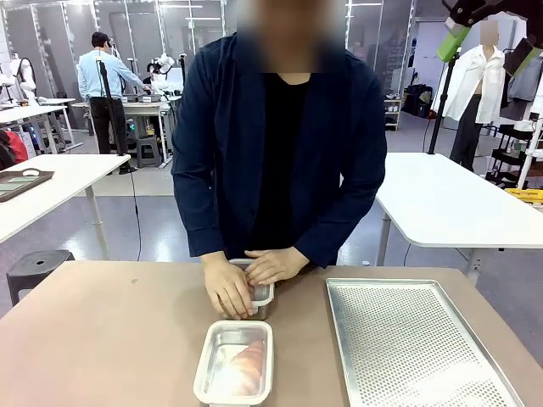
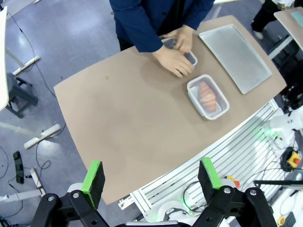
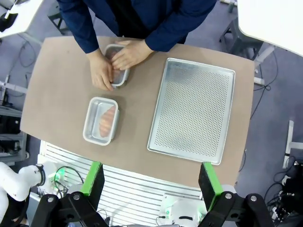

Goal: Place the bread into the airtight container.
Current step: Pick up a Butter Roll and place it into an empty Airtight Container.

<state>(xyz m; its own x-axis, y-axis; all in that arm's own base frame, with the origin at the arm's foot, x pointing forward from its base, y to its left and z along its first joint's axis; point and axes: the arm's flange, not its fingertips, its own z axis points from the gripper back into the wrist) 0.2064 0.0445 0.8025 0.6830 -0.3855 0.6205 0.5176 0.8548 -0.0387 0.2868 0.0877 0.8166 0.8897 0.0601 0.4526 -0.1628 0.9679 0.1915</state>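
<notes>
A brown croissant-like bread (image 1: pixel 247 363) lies inside a clear rectangular container (image 1: pixel 204 373) near the table's front edge, also seen as the container (image 2: pixel 207 96) and the container (image 3: pixel 101 120). The person's hands (image 1: pixel 246 275) rest on a second small container (image 1: pixel 263 294) just behind it. My left gripper (image 2: pixel 151 176) hangs open high above the table with nothing between its fingers. My right gripper (image 3: pixel 150 178) is also open and empty, high over the table; its green pads (image 1: pixel 454 38) show at the top right of the front view.
A perforated metal tray (image 1: pixel 416 339) lies on the right part of the brown table (image 1: pixel 102 339), also seen as the tray (image 3: pixel 191 109). White tables and other people stand farther back in the room.
</notes>
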